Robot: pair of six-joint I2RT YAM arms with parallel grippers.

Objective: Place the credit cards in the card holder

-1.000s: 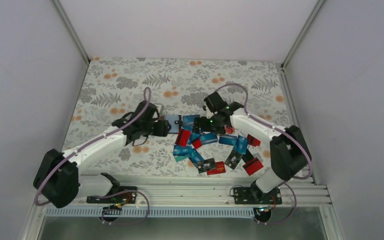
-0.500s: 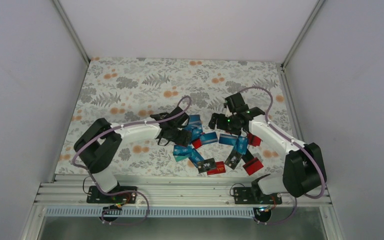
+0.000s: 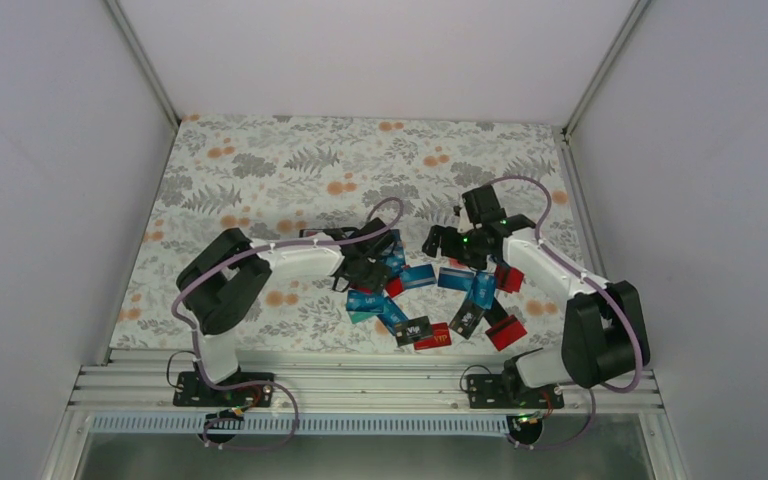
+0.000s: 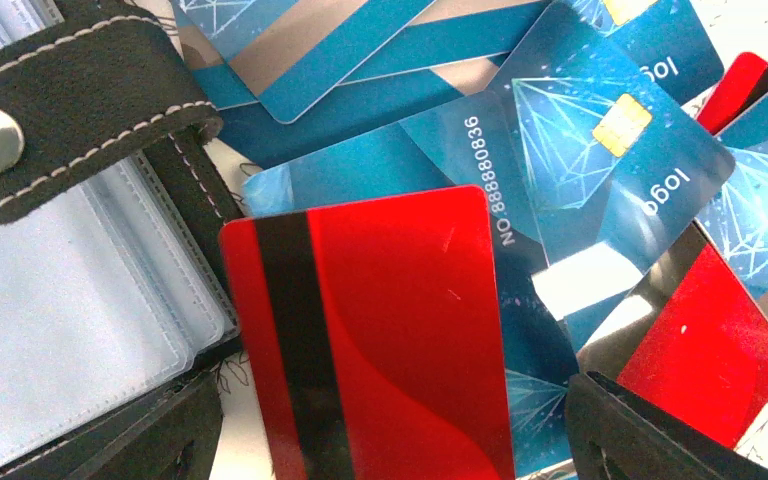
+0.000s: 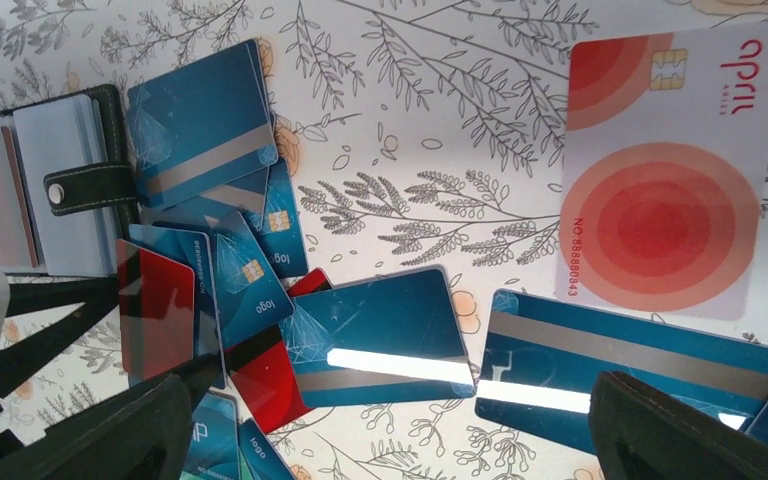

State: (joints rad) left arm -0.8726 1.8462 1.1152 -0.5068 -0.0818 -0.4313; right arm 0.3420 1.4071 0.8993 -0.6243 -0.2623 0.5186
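**Red card lined up beside the open card holder**

The left end effector (image 4: 390, 400) is spread and straddles a red card (image 4: 380, 340) over the blue credit cards (image 4: 600, 150), just beside the card holder (image 4: 70, 310). Best to close on the card's long edges, lift it clear of the pile, then slide it flat into a sleeve. The right end effector (image 5: 390, 440) hangs wide and empty. The near sleeves look empty; a farther one may hold a card.

Bright even light, soft shadows w/ glare on credit cards (image 5: 390, 362)
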